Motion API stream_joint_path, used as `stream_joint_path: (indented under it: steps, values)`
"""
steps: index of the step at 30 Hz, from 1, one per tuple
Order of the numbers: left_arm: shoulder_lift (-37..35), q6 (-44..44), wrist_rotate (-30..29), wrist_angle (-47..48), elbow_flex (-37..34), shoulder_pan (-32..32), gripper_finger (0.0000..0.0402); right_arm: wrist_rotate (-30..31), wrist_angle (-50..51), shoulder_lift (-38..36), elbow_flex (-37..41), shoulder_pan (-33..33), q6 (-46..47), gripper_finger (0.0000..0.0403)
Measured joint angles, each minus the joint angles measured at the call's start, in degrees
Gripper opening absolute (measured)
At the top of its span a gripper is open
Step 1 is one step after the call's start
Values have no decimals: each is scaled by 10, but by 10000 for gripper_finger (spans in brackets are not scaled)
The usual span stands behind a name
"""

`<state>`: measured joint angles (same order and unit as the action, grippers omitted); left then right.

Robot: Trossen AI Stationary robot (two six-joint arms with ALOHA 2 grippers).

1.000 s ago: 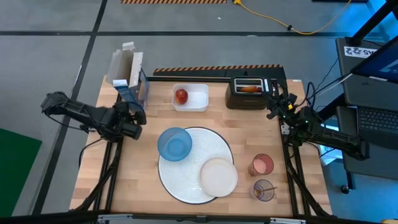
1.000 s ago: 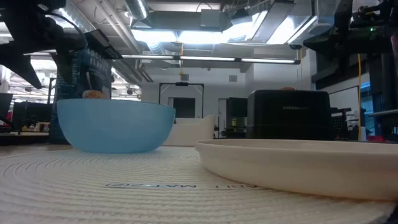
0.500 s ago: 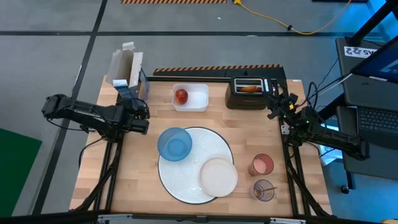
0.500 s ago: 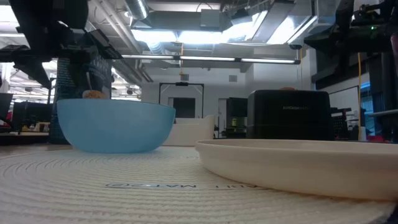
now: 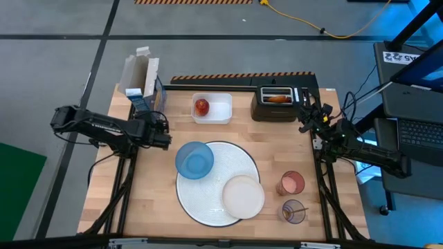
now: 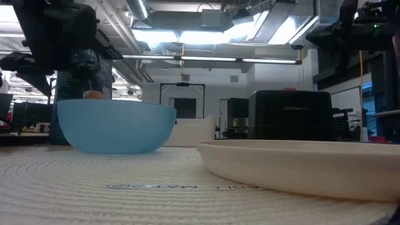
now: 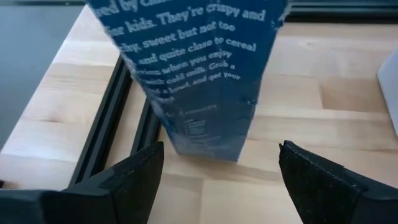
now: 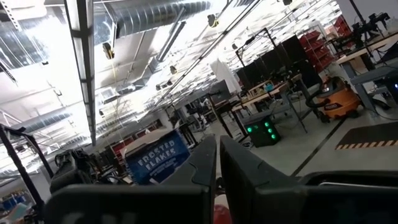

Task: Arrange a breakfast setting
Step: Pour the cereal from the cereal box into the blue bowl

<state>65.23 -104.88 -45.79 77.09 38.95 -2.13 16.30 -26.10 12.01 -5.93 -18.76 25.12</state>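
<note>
Left gripper (image 5: 165, 133): fingers spread wide, holding nothing; hovers at the table's left side, just beside the blue cereal box (image 5: 147, 97), whose open top flaps stand up at the back-left corner. In the left wrist view the box (image 7: 198, 74) stands between the two fingers (image 7: 127, 180), apart from both.

Right gripper (image 5: 305, 119): fingers pressed nearly together, empty; raised at the table's right edge near the black toaster (image 5: 277, 104).

Toaster: holds an orange-brown bagel (image 5: 277, 99) in its slot.
White square tub (image 5: 220, 109): holds a red apple (image 5: 201, 106).
Large round white mat (image 5: 208, 200): carries the blue bowl (image 5: 194, 160), empty, and a small cream plate (image 5: 243, 196), bare.
Pink tumbler (image 5: 291, 183): right of the mat.
Purple tumbler (image 5: 293, 211): holds a thin spoon (image 5: 297, 209).
</note>
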Motion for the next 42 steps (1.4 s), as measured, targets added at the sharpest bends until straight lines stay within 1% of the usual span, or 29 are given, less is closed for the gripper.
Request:
stream_joint_path:
  steps: [4, 11, 16, 26, 34, 42]
  values:
    - [0, -9, -16, -8, -12, 1, 297, -1, -5, 0, 0, 0, 0, 26]
    - [1, -9, -38, -30, -31, 28, 294, -4, -12, 0, 0, 0, 1, 26]
    - [0, 9, -52, -69, -61, 37, 294, -4, -13, 0, 0, 0, 1, 26]
    - [0, 15, -141, -153, -122, 35, 294, -7, -18, 0, 0, 0, 7, 26]
    - [0, 15, -171, -213, -174, 35, 295, -9, -39, 0, 0, 0, 16, 26]
    - [0, 16, -232, -306, -216, 35, 295, -9, -41, 0, 0, 0, 39, 26]
